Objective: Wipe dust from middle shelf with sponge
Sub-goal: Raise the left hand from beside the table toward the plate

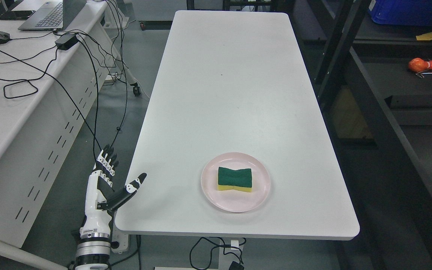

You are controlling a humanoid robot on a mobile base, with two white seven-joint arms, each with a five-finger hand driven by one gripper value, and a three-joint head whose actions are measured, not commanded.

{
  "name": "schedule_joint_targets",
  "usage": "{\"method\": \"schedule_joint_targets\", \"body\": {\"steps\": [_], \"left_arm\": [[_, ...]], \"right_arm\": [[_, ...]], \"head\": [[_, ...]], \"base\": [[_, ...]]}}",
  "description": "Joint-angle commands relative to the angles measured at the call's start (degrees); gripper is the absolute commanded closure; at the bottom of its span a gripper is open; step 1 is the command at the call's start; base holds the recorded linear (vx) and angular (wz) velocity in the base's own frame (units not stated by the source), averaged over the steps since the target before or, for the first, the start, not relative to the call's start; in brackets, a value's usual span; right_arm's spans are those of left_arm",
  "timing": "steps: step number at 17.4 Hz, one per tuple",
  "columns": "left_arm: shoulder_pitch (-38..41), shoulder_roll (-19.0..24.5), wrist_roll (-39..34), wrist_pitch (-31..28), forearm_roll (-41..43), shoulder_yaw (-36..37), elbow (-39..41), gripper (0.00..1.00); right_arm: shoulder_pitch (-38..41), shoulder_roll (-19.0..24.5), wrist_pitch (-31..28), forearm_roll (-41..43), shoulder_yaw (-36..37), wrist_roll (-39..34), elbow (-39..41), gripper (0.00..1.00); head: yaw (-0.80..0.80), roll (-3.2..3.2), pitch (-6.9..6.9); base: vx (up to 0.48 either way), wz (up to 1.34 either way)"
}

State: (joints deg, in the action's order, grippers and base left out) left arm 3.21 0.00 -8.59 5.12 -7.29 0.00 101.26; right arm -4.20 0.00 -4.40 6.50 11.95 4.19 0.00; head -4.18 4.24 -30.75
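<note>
Flat on pink plate (208,187), sponge (235,178), green side up, lengthwise left-right

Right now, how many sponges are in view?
1. The green-topped yellow rectangular sponge lies on the round pink plate near the front edge of the white table. None shows on the dark shelving at right, though parts are hidden.
</note>
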Motion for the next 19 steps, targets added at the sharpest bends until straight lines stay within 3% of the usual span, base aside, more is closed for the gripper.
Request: {"method": "schedule_joint_targets", "body": {"steps": [1, 6, 7, 9, 11, 13, 19], "left_arm": [[0.0, 1.0, 0.0, 0.6, 0.0, 0.3, 0.0, 0.02], [-1.7, 1.0, 0.2, 0.8, 0.0, -0.1, -0.2, 0.02], [-3.5, 2.4, 0.5, 1.1, 0.3, -0.2, -0.3, 0.02], [-6.6, 9.6, 2.6, 5.4, 3.5, 0.3, -2.2, 0.02], [-10.8, 16.1, 6.3, 15.6, 15.9, 1.0, -8.0, 0.02], [-14.7, 18.0, 9.6, 22.7, 28.9, 1.1, -11.3, 0.02], [-27.4, 18.3, 15.3, 24.1, 53.8, 3.8, -15.9, 0.02]], "right_arm": [[0.0, -1.0, 0.0, 0.0, 0.0, 0.0, 1.0, 0.0], [0.0, -1.0, 0.0, 0.0, 0.0, 0.0, 1.0, 0.0], [0.0, -1.0, 0.0, 0.0, -0.1, 0.0, 1.0, 0.0], [0.0, -1.0, 0.0, 0.0, 0.0, 0.0, 1.0, 0.0], [0.0, -1.0, 0.0, 0.0, 0.0, 0.0, 1.0, 0.0], [0.0, -1.0, 0.0, 0.0, -0.1, 0.0, 1.0, 0.0], [0.0, -1.0, 0.0, 0.0, 0.0, 0.0, 1.0, 0.0]], "head": [[0.0, 0.0, 0.0], [0.0, 0.0, 0.0], [0.0, 0.0, 0.0], [0.0, 0.0, 0.0], [0.0, 0.0, 0.0], [0.0, 0.0, 0.0], [0.0, 0.0, 0.0]], "base": [[0.011, 0.03], [0.025, 0.12], [0.025, 0.14], [0.021, 0.09], [0.009, 0.02], [-0.006, -0.02], [0.0, 0.0]]}}
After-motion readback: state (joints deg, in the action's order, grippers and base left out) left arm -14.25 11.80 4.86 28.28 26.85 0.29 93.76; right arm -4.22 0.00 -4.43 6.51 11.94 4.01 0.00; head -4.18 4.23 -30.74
